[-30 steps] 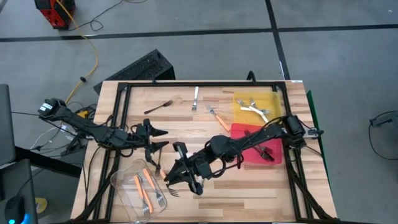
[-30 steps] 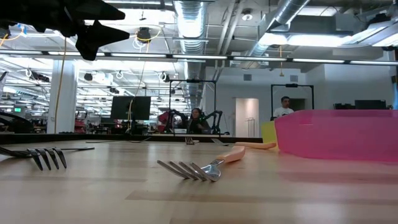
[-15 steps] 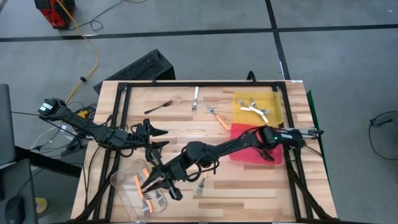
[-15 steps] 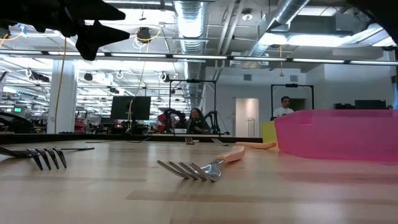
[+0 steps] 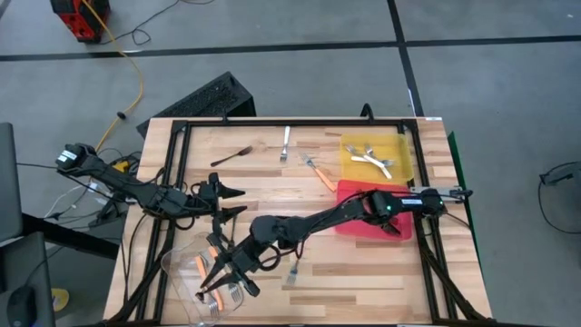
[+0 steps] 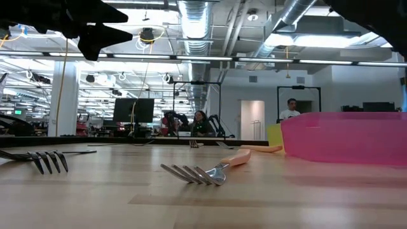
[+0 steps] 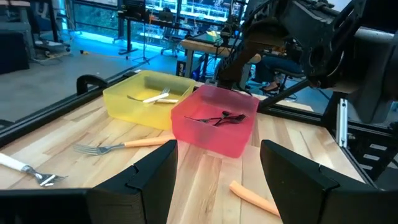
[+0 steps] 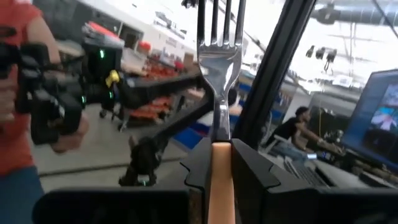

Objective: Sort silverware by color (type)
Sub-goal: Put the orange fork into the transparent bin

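We hold an orange-handled fork (image 8: 219, 93) clamped in our right pincer (image 5: 221, 277), tines pointing out past the fingertips, and we have it over the clear tub (image 5: 186, 257), because we judge the orange forks are collected there. The fork has a slim orange handle and shiny metal tines. Our left pincer (image 5: 227, 202) waits with its fingers apart, just beyond the right one, over the table (image 5: 363, 272).

Fork clamped in the right tool

The right tool (image 8: 221, 163) pinches an orange-handled fork (image 8: 219, 74), metal tines pointing away; a person (image 8: 292, 129) sits beyond.
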You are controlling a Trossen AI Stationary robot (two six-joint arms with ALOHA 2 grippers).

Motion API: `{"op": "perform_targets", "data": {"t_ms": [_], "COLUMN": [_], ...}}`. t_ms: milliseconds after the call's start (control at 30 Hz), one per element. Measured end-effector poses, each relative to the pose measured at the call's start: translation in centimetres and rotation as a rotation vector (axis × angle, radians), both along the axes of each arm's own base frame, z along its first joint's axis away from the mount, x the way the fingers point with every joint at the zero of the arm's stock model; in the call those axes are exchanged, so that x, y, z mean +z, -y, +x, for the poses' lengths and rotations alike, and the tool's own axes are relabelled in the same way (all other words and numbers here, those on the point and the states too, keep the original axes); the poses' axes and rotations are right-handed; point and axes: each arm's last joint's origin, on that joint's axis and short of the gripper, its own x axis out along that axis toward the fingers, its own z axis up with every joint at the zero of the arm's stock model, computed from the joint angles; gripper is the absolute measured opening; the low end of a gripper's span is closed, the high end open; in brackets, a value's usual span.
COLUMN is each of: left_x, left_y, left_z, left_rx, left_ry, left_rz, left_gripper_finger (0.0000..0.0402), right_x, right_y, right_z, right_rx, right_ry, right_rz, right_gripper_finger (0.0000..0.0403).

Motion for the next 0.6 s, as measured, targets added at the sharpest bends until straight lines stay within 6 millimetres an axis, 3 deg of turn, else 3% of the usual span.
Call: {"op": "perform_targets", "data": {"t_ms": [267, 600], "left_x": [0.3, 1.4], "left_y": [-0.7, -2.8], "left_z": [-0.3, -2.3], "left_rx": [0.069, 0.161], "left_ry": [0.01, 0.04], "left_rz": [0.017, 0.006], "left_gripper_finger": [0.0215, 0.0215], "right_x": [-1.0, -2.6], "right_y": [1.8, 1.4], "right_z": [0.6, 0.6], "right_rx": [0.056, 0.066], "right_ry": [-0.033, 0.035], "right_rz": [-0.122, -0.359], "right_gripper_finger": [0.0073, 0.0072]}}
